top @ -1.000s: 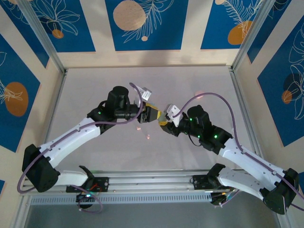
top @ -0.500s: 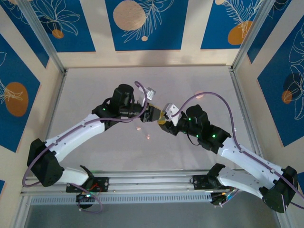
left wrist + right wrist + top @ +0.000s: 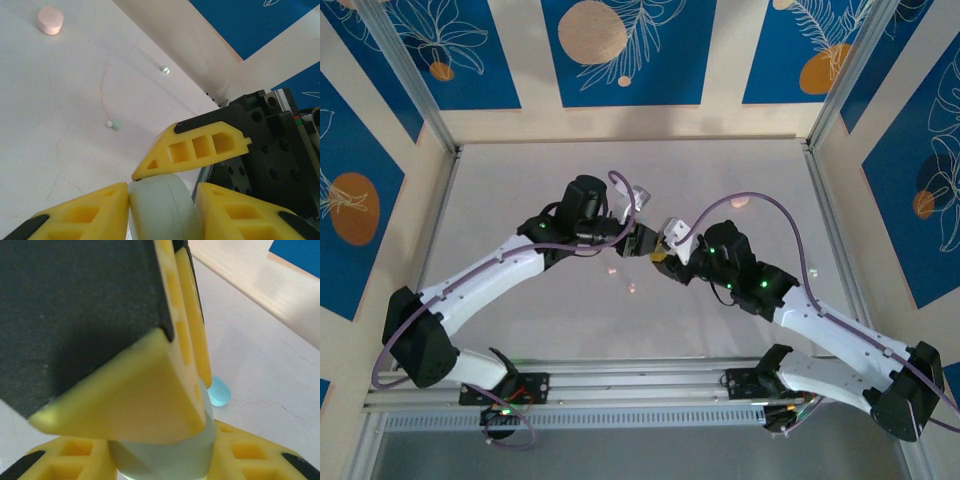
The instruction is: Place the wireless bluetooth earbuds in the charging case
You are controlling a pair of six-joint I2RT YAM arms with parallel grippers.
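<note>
1. The left gripper point(image 3: 162, 186) is clamped on the pale green charging case point(image 3: 160, 217).
2. The right gripper point(image 3: 162, 445) grasps that same case crosswise.
3. A teal earbud point(image 3: 114, 124) lies loose on the white, faintly cracked worktop point(image 3: 60, 90). A second earbud point(image 3: 164, 70) lies nearer the wall, and a pink case point(image 3: 50, 21) sits well apart from both.
4. Cream walls carry blue panels point(image 3: 620, 50) printed with leaves.

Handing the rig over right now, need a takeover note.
Left end effector: shut on the pale teal charging case, mid-table.
Right end effector: shut on the same case from the other side.
Earbuds: one teal earbud and a second earbud lie loose on the table, apart. A pink case sits farther off.
Done: case gripped by both.
Left: fetch and seat the earbuds; can't tell whether the case is open.
</note>
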